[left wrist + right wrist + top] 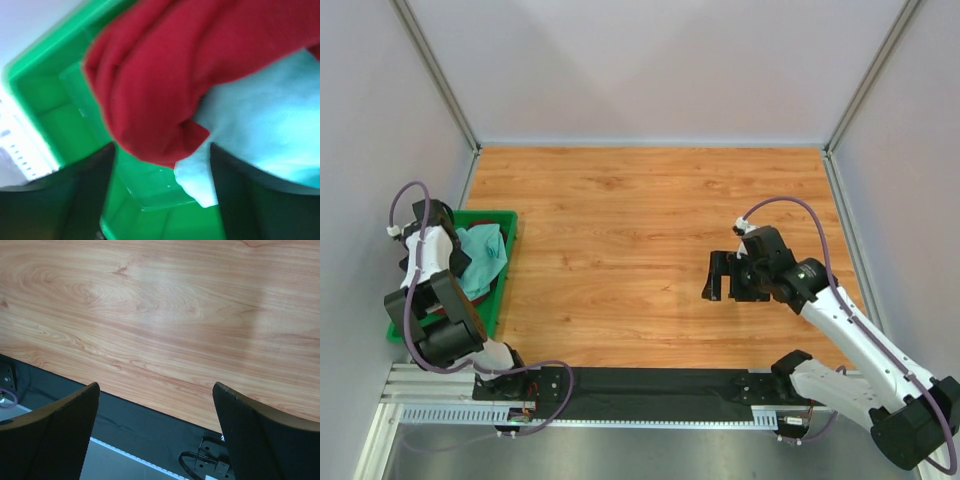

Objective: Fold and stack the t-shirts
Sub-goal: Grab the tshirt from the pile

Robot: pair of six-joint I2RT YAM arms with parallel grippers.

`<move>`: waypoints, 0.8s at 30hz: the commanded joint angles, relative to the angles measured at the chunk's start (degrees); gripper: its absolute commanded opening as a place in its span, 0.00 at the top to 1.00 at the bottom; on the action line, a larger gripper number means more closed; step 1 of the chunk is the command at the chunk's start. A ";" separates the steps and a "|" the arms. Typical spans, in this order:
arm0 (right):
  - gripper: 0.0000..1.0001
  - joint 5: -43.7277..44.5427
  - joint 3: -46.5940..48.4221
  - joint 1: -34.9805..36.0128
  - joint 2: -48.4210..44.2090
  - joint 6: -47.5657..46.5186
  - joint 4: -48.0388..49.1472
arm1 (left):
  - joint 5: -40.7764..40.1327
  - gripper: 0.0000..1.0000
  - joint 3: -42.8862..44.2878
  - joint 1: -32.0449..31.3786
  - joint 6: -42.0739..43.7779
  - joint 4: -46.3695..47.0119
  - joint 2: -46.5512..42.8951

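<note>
Two t-shirts lie bunched in the green tray (pixel 506 222) at the table's left edge. The mint one (pixel 485 255) shows from above. In the left wrist view the dark red shirt (pixel 165 75) lies over the mint shirt (pixel 260 130). My left gripper (pixel 162 195) hangs open low over the tray (pixel 60 100), and both shirts' near corners reach in between its dark fingers (pixel 85 195). From above, the left gripper (pixel 458 262) is largely hidden by its arm. My right gripper (pixel 732 278) stands open and holds nothing, above bare wood right of centre.
The wooden tabletop (pixel 650 220) spreads between the arms. A black mat strip (pixel 660 392) and an aluminium rail (pixel 450 412) run along the near edge. The right wrist view shows the wood (pixel 175 305), that black strip (pixel 140 425) and a cable bracket (pixel 210 462).
</note>
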 commanded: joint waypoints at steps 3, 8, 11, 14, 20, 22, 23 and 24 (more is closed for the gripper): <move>0.05 -0.68 3.12 -0.38 -0.78 -1.25 -0.90 | 4.35 0.48 -0.90 1.20 3.60 5.20 1.00; 0.05 -1.21 3.74 -0.38 -0.51 -0.64 -1.16 | 2.93 1.00 4.10 1.02 0.17 -1.30 -2.48; 0.06 -1.21 4.44 -0.38 0.19 -0.11 -1.95 | 6.97 1.00 6.83 -1.08 -4.22 -6.40 -11.62; 0.07 -2.17 4.88 -0.38 1.59 1.82 -2.30 | 9.96 1.00 10.07 -8.71 -9.49 -8.95 -20.95; 0.09 -5.69 1.29 -0.38 3.70 9.54 0.33 | 9.80 1.00 24.73 -26.20 -14.51 -16.07 -28.52; 0.10 -5.69 0.23 -0.38 4.40 10.70 1.29 | 8.92 1.00 28.70 -31.20 -15.13 -20.02 -31.23; 0.10 -5.43 0.23 -0.38 4.67 11.66 1.82 | 8.65 1.00 29.50 -31.84 -15.04 -21.25 -32.47; 0.10 -5.43 0.57 -0.38 5.37 11.93 2.00 | 9.61 1.00 29.95 -31.94 -14.52 -23.35 -33.70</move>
